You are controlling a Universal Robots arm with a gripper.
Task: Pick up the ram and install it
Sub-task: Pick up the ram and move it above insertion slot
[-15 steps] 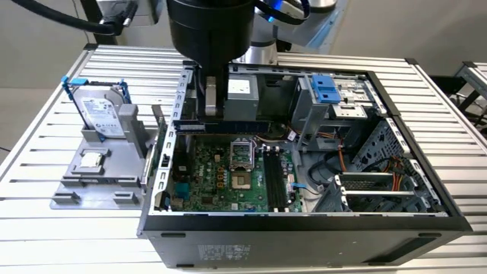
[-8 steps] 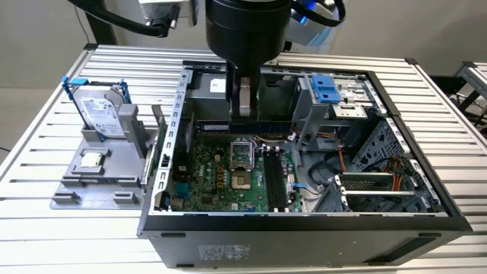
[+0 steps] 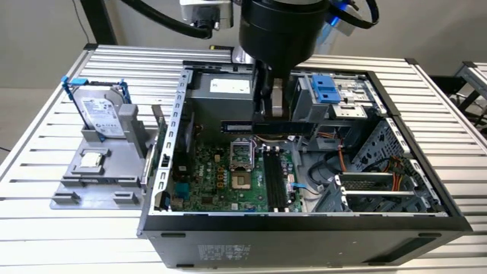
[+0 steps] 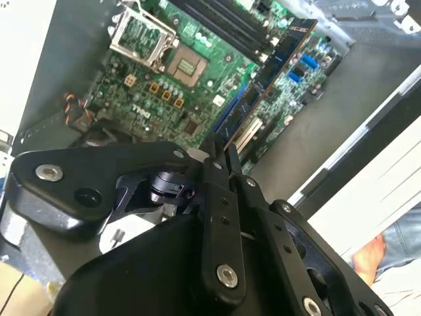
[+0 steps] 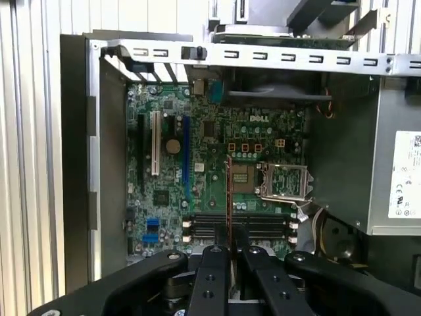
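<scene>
**Item: ram** [image 3: 243,127]. A long, flat, dark stick, held in the air by the gripper [image 3: 272,117] and touching nothing else. In the first wrist view it appears edge-on as a thin line [image 5: 228,197] [image 4: 276,62] running out from between the gripper's closed-in tips.

**Hold.** The gripper is pinched shut on the stick's two flat faces, near mid-length. Roughly equal lengths project to either side of it in the exterior view.

**Attitude.** The long axis is level and one long edge faces down.

**Governing relation.** The memory slots [image 3: 275,185] [image 5: 263,224] lie below the gripper, with a clear air gap between them and the stick. Judged from the first wrist view, the stick's long axis crosses the slots at about a right angle and does not run along them. It is over the slots but not lined up with them, and it is not yet seated.

**Surroundings, working outward**
- Motherboard [image 3: 209,177]: green, beneath the gripper, and carries the slots.
- Processor socket [image 3: 239,154]: just beside the slots, with its frame lifted open.
- Computer case [image 3: 304,225]: open-sided and encloses the gripper's working space.
- Hard drive [image 3: 97,108]: silver with a blue bracket. It stands upright on a grey fixture [image 3: 84,182] outside the case, well apart from the gripper.
- Square silver chip [image 3: 93,160]: sits on the same fixture, below the drive.
- Table [image 3: 31,154]: slatted metal and carries the case and the fixture.
</scene>
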